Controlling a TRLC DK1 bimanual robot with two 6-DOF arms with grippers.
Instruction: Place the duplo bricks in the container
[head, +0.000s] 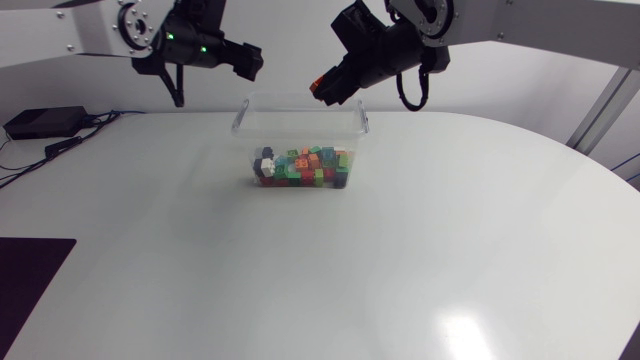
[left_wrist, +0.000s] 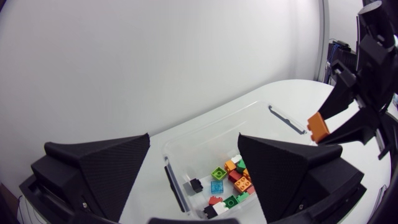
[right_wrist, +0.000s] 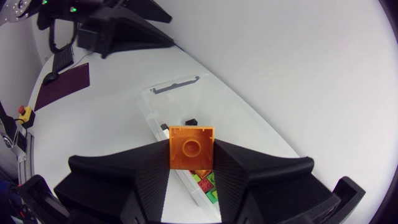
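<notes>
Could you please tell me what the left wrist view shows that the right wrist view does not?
Only the left wrist view: most of the duplo bricks lying in the container. Only the right wrist view: the hollow underside of the orange brick, and a dark mat on the table. Both: the clear container, and the right gripper shut on the orange brick, held up near it.
</notes>
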